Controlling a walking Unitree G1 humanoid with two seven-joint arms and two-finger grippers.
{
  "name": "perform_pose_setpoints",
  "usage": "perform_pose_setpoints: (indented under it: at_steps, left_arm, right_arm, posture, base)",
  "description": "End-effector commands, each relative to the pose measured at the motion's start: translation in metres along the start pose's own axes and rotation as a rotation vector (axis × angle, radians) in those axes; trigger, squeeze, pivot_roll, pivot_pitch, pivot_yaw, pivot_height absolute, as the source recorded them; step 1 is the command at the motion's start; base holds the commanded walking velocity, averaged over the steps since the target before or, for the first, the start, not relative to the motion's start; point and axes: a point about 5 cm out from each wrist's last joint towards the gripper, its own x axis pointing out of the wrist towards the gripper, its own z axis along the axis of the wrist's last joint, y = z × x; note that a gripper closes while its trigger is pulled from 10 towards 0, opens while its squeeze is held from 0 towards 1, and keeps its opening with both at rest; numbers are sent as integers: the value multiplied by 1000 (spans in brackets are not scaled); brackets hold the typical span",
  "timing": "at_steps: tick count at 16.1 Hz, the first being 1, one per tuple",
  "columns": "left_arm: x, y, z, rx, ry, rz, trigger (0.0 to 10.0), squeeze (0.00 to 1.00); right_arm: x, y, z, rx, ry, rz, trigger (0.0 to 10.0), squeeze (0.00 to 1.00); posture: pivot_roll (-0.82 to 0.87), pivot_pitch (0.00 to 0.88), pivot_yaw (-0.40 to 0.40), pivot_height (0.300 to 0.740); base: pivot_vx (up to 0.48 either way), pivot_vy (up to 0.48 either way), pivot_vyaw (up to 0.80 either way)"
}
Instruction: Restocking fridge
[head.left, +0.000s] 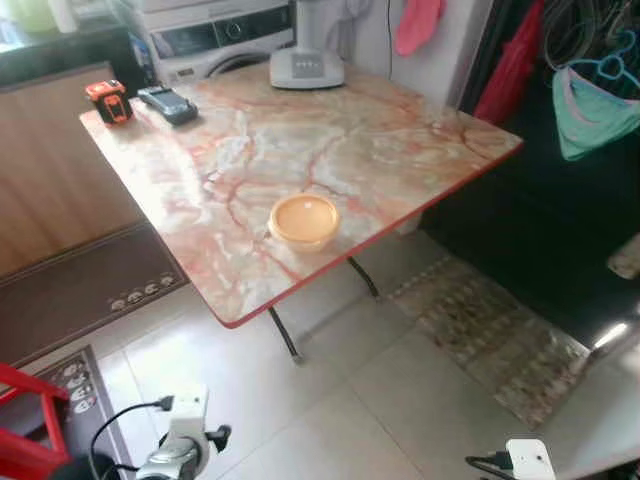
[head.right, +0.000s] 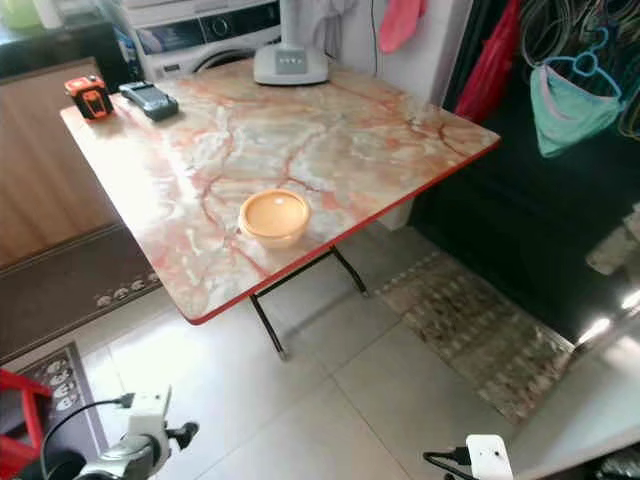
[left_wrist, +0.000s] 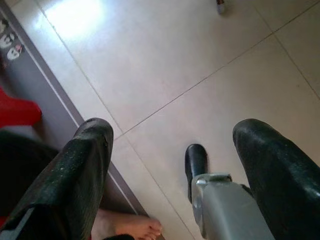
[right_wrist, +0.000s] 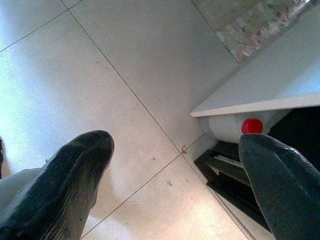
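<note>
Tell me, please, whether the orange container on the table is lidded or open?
Lidded: the orange container shows a flat, smooth orange top across its rim, upright on the marble table.

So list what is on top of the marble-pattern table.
On the table: an orange bowl near the front edge, an orange tape measure, a dark handset, a white appliance base. The bowl's contents cannot be made out.

You see washing machine (head.left: 215, 40) cut by top edge, only upper front showing. White appliance (head.left: 306, 62) on surface (head.left: 250, 170): base visible, upper part out of frame. Red stool (head.left: 25, 425) clipped at left edge. Bare foot (left_wrist: 135, 226) of person cut by bottom edge in left wrist view. Red-capped item (right_wrist: 251, 126) half hidden under white panel (right_wrist: 270, 80), kind unclear. Dark device (head.left: 167, 104) too small to identify.
</note>
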Motion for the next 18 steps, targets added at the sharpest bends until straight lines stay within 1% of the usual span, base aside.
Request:
perform_pose_setpoints:
  at_steps: [1,3,4,5,6,7,8,9,10,12,13,14,15,16,17,18]
  left_arm:
    - [-1,4,0,31,-29,33,10000,0]
    - [-1,8,2,34,-64,66,10000,0]
    - [-3,14,6,51,-130,141,10000,0]
    - [-4,17,8,73,-163,184,10000,0]
    - [-5,18,10,91,-185,198,10000,0]
    - [-5,19,14,145,-225,209,10000,0]
    - [-5,20,11,121,-205,212,10000,0]
    - [-4,21,5,69,-151,204,10000,0]
    - [-5,22,1,44,-127,223,10000,0]
    - [-12,33,-8,-113,-220,292,10000,0]
    - [-17,52,-2,-84,-285,410,10000,0]
    - [-24,67,13,-65,-401,506,10000,0]
    - [-33,85,28,-100,-515,646,10000,0]
    - [-34,88,29,-115,-522,667,10000,0]
    - [-44,106,39,-145,-607,772,10000,0]
    - [-52,115,49,-141,-695,795,10000,0]
  right_arm:
    - [-1,-3,-4,-13,11,-4,10000,0]
    - [-1,-1,-5,-15,12,-1,10000,0]
    - [-1,1,-7,-11,13,0,10000,0]
    - [-1,2,-8,-10,14,1,10000,0]
    - [-1,3,-8,-10,15,2,10000,0]
    - [-1,4,-8,-3,18,4,10000,0]
    - [-1,5,-9,-3,20,6,10000,0]
    - [-1,6,-9,-8,24,9,10000,0]
    - [-1,8,-11,-10,30,11,10000,0]
    - [-2,11,-16,1,37,12,10000,0]
    - [-2,13,-18,-3,42,15,10000,0]
    - [-3,14,-22,-12,52,23,10000,0]
    - [-4,15,-26,-22,62,28,10000,0]
    - [-4,15,-26,-22,63,29,10000,0]
    - [-5,15,-31,-41,75,36,10000,0]
    - [-6,14,-34,-50,83,38,10000,0]
  posture:
    - [56,52,10,740]
    - [60,73,31,740]
    - [63,88,53,740]
    - [63,90,61,740]
    - [63,91,64,740]
    - [67,93,75,740]
    - [73,88,78,740]
    - [79,88,77,740]
    - [77,82,78,740]
    - [79,75,73,740]
    - [91,60,58,740]
    - [117,41,33,740]
    - [135,35,18,740]
    - [135,35,18,740]
    - [158,31,-10,740]
    - [168,33,-27,740]
  base:
    - [0,0,0]
    - [0,0,0]
    - [0,0,0]
    - [0,0,0]
    - [0,0,0]
    - [0,0,0]
    - [0,0,0]
    - [0,0,0]
    - [0,0,0]
    - [0,0,0]
    - [0,0,0]
    - [0,0,0]
    - [0,0,0]
    - [0,0,0]
    - [0,0,0]
    - [0,0,0]
